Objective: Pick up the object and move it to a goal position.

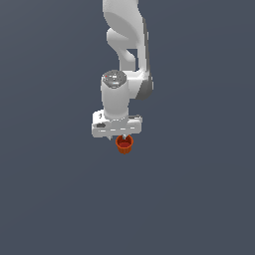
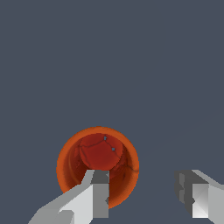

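The object is a small orange-red ribbed cup (image 1: 124,145) with a darker inside, upright on the dark grey floor just below the white hand. In the wrist view the cup (image 2: 98,151) is seen from above. My gripper (image 2: 146,183) is open: one finger (image 2: 98,197) hangs over the cup's inside, and the other finger (image 2: 199,199) is outside the rim, apart from it. One side of the cup's wall lies between the two. In the exterior view the gripper (image 1: 122,135) is right above the cup, and its fingers are mostly hidden by the hand.
The floor (image 1: 199,199) is a plain dark grey surface with no other objects or edges in view. The white arm (image 1: 127,45) rises straight up behind the hand.
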{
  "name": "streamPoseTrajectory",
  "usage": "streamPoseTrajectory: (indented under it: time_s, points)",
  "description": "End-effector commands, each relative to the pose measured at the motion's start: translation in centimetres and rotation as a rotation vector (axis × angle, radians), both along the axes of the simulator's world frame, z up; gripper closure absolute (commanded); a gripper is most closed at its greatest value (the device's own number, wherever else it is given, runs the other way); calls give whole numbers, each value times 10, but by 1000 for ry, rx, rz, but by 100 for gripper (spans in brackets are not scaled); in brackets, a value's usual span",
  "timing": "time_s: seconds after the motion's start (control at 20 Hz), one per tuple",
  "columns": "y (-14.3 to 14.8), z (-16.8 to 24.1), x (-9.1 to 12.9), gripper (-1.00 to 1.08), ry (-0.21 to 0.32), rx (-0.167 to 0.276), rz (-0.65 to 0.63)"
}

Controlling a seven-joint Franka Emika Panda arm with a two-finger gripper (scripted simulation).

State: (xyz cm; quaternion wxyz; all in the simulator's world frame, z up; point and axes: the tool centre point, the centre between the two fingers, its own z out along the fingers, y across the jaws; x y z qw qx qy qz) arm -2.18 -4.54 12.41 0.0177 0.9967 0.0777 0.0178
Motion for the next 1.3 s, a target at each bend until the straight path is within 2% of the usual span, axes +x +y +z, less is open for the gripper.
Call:
streamPoseTrajectory:
  time_s: [0.0,0.45,0.75,1.25]
  points:
    - [-3,-8,-5,-20,-11,-7,44]
    - [-7,-22,-14,-20,-30,-18,124]
    - [-8,-25,-14,-20,-29,-18,122]
    - [-9,-53,-13,-20,-31,-18,127]
